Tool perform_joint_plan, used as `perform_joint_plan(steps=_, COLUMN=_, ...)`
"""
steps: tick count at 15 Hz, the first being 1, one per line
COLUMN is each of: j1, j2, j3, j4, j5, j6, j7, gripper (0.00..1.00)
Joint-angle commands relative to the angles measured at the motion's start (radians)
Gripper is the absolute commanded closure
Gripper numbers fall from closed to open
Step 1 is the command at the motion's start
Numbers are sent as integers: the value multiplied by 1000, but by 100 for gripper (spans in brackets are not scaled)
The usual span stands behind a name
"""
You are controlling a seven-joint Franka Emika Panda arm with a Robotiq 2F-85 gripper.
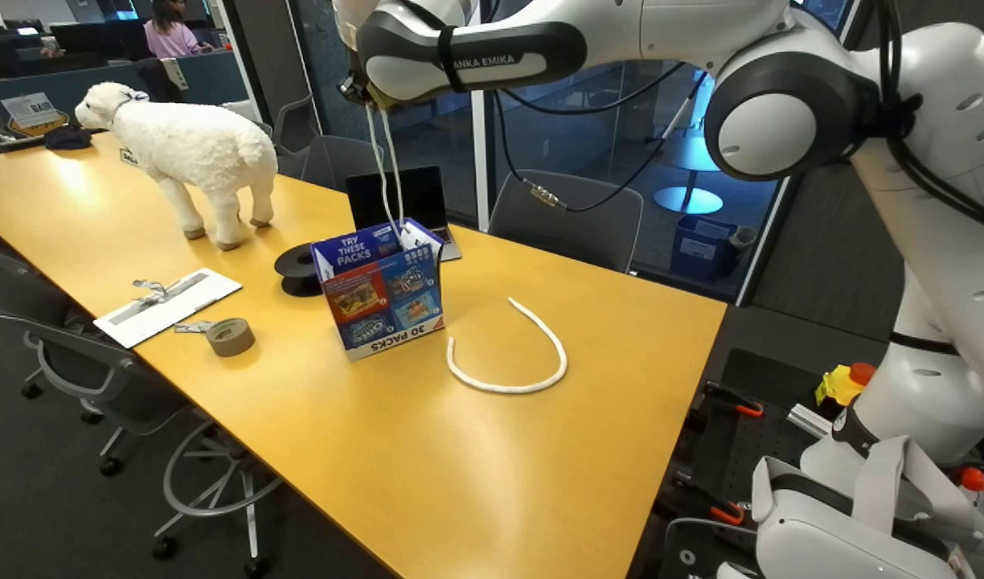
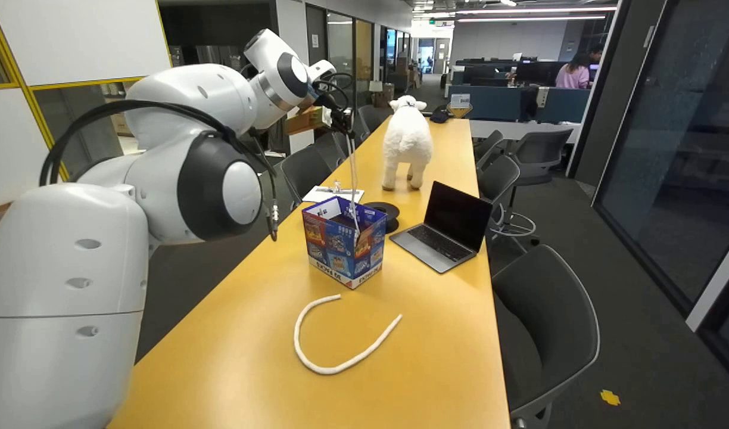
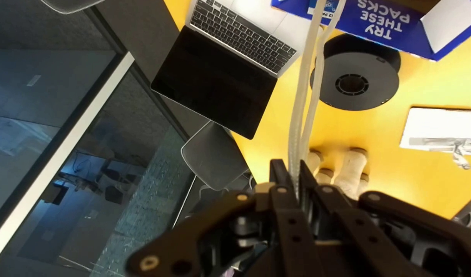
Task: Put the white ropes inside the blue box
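While white strands hang into blue box, near-closed tool pinches them.

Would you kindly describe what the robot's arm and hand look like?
The arm is white with rounded joints, dark grey bands and round white caps; visible lettering reads "ANKA EMIKA". Black cables run along it. The hand is dark, with two slim fingers.

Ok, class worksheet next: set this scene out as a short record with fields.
Container: blue box, open on top
Grip: jaws shut on two white strands hanging into the box
Strands: one doubled rope or two, unclear
Outside: one white rope, curved, on the table
Nearby: laptop, black spool, toy sheep
Likely next: drop the strands in, then fetch the rope
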Motion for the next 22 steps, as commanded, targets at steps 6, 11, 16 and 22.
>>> perform_joint_plan(steps=6, j1=-4, j2=178, j3=1, j4=160, j5=15, j6=-39, j7=12, gripper=91)
perform_joint_plan(steps=11, j1=-11, j2=213, j3=11, j4=177, j5=31, j6=-101, j7=-9, gripper=58)
perform_joint_plan(steps=16, j1=-2, j2=178, j3=9, j4=151, j5=24, j6=-245, j7=-41, gripper=18)
perform_joint_plan(steps=22, j1=-2, j2=66, j3=29, j4=83, j5=46, j6=-529, j7=-127, gripper=0)
